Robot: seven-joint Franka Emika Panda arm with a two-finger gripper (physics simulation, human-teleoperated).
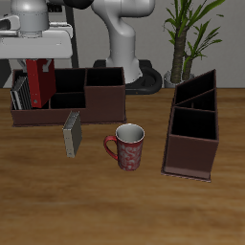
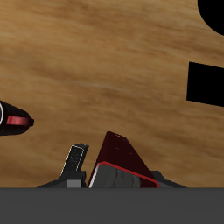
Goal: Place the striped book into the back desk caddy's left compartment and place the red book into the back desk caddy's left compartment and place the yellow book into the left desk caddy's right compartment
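Over the back desk caddy (image 1: 67,96) hangs the gripper (image 1: 38,63), its body pale grey and set low above the caddy's left compartment (image 1: 29,100). The red book (image 1: 39,82) stands upright below the gripper, its upper end between the fingers and its lower end still above that compartment — the claw appears clenched on the book, though the exterior view does not show the contact line clearly. In the wrist view the red book (image 2: 122,157) shows as a dark-red wedge close to the camera, with the gripper below it.

The striped book (image 1: 19,93) stands in that compartment, just beside the red book and leaning slightly against the outer end wall.

The yellow book (image 1: 72,135) stands upright on the table (image 1: 57,201), in front of the back desk caddy and apart from it, nearer the table's front edge.

The left desk caddy (image 1: 194,124) sits well apart from the back one; its dividers are visible and its compartments look dark inside.

Between the yellow book and the left desk caddy stands a red-patterned mug (image 1: 128,146), handle toward the yellow book. A potted plant (image 1: 187,38) stands behind the left desk caddy.
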